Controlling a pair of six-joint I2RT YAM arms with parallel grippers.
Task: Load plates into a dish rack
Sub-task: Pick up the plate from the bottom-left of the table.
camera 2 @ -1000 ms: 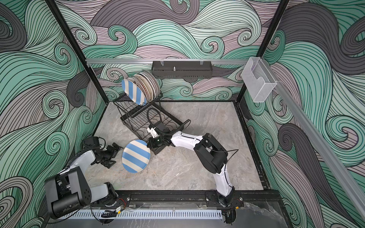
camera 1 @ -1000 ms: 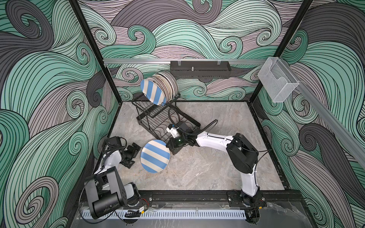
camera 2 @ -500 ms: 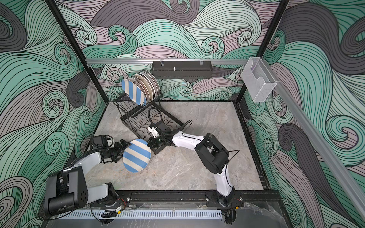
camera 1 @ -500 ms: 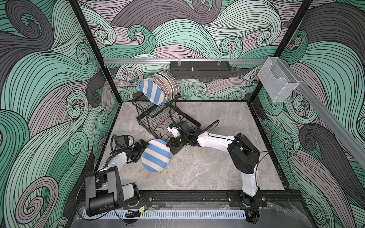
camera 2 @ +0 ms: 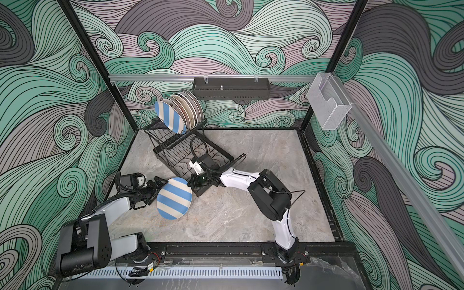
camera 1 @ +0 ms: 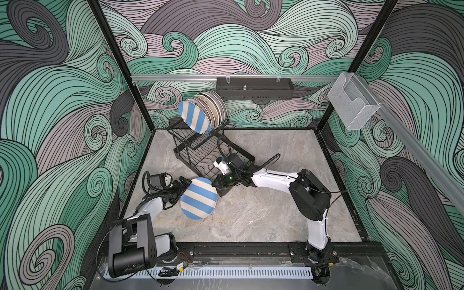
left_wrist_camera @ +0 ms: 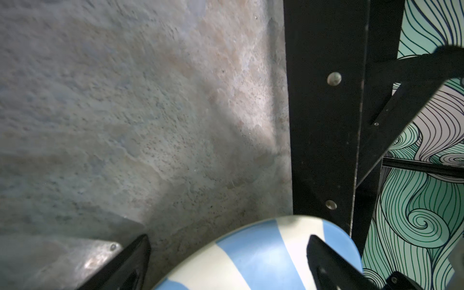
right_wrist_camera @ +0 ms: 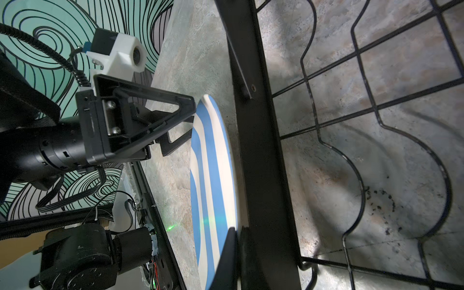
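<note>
We see the left hand released, its 2 fingers spread either side of the rim of the striped plate, which is tilted over the table. The right hand is clenched on its opposite rim, beside the dish rack, whose upper shelf holds the other plates upright

Both top views bright, evenly lit from above, sharp, edges bowed. Left wrist view dim; tabletop smeared, probably motion blur. Right wrist: dish rack shadows, green glare on striped plate.
</note>
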